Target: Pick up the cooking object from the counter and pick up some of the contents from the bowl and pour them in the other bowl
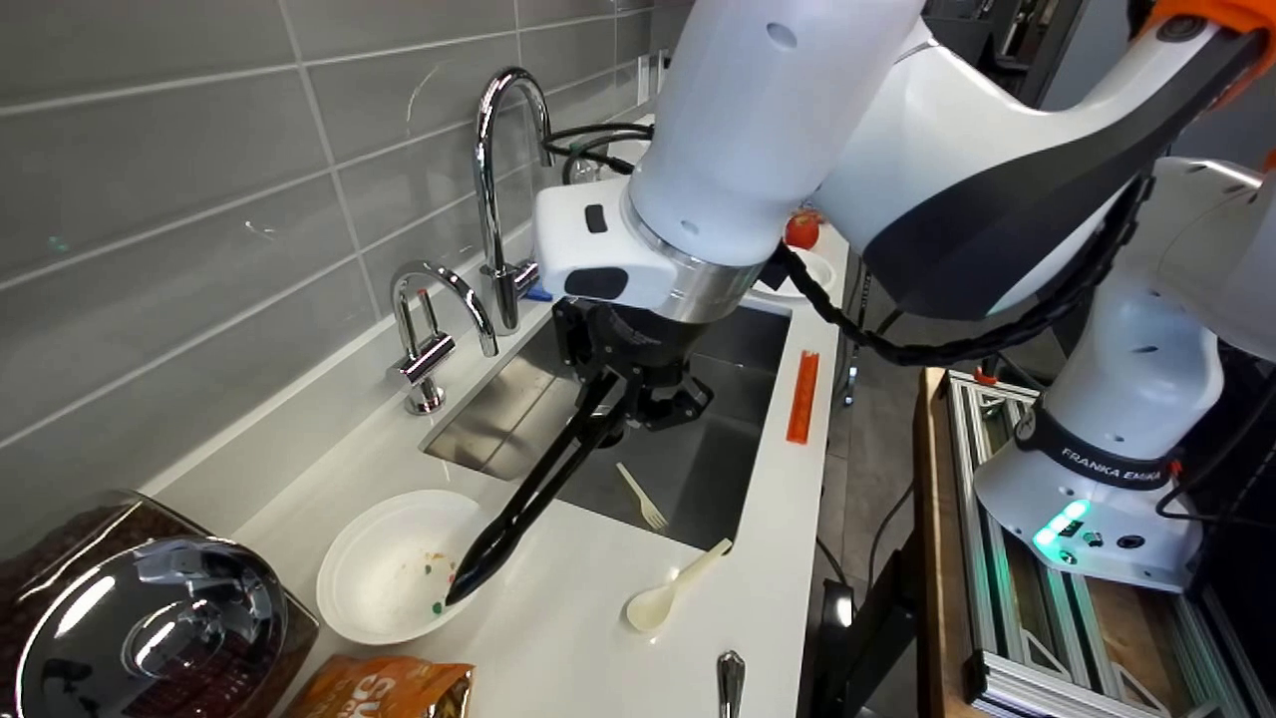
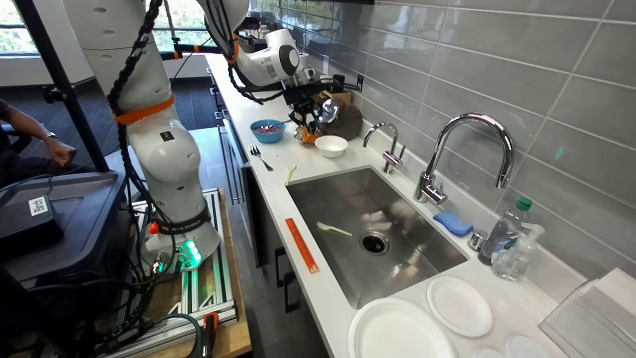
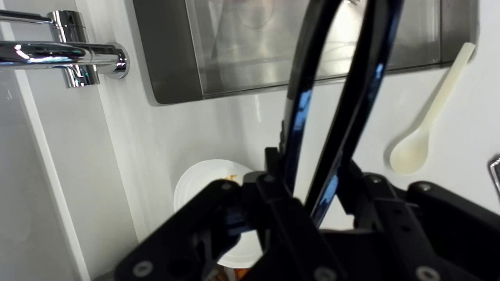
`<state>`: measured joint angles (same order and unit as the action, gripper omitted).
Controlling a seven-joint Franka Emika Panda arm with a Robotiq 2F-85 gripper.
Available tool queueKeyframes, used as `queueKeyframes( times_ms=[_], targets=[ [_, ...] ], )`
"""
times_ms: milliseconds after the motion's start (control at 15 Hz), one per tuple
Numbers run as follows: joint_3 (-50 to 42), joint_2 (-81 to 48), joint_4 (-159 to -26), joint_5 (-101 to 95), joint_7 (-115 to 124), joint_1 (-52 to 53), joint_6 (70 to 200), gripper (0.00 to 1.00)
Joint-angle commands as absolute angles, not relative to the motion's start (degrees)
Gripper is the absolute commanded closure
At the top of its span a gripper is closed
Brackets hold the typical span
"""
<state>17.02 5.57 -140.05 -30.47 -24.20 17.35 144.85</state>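
At the far left in an exterior view is a jar [image 1: 62, 553] of something dark brown with a shiny round lid [image 1: 152, 628], cut off by the frame's edge. Just right of it, on the counter [image 1: 568, 598], lies an orange bag [image 1: 384, 688], partly out of frame. Just past the bag stands the white bowl [image 1: 369, 558], with a few green and orange bits [image 1: 437, 606] inside. Behind it, near the tiled wall [image 1: 189, 199], rise a small tap [image 1: 427, 361] and then a taller tap [image 1: 485, 194]. Next come the black tongs [image 1: 513, 521], slanting down to the left, their tips over the bowl's right rim; whether they touch it is unclear. The gripper [image 3: 311, 166] is closed on the tongs; the wrist view shows both their arms pinched in it, a gap between them. Below is the sink [image 1: 703, 469], a pale fork [image 1: 643, 498] lying in it. On the counter in front lies a cream spoon [image 1: 660, 600], its handle reaching the sink's corner. To its right shows the handle of a steel fork [image 1: 731, 683]; in an exterior view its tines lie near a blue bowl [image 2: 268, 138] holding pinkish-red contents [image 2: 268, 129]. Right of the sink an orange strip [image 1: 801, 401] lies along the counter's edge. At the far right the arm's base [image 1: 1047, 474] stands on a metal frame [image 1: 1037, 688].
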Motion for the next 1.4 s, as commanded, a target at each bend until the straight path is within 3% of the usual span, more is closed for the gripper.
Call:
queueKeyframes(
  times_ms=[0,667,1333],
  targets=[
    [16.67,9.82,-145.63,-24.77,-28.62,18.65,147.09,0.76],
    [16.93,6.61,-148.21,-14.18,-39.04,22.49,148.93,0.72],
    [18.22,-3.07,-145.74,-15.8,-40.72,21.12,158.46,0.7]
  ],
)
